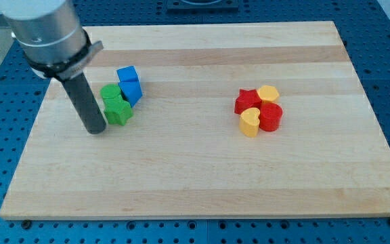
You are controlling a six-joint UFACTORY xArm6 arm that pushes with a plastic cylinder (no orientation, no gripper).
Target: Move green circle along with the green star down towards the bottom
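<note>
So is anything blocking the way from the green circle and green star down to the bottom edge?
Nothing visible. The board below the green star and green circle is bare wood. My tip sits just to the star's left, and the blue blocks lie on their upper right.

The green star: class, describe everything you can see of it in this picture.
The green star is a small, chunky, matte block lying flat on the wooden board, toward the view's left. The green circle touches it just above, with two blue blocks beyond. My tip stands close at its left; contact is unclear.
</note>
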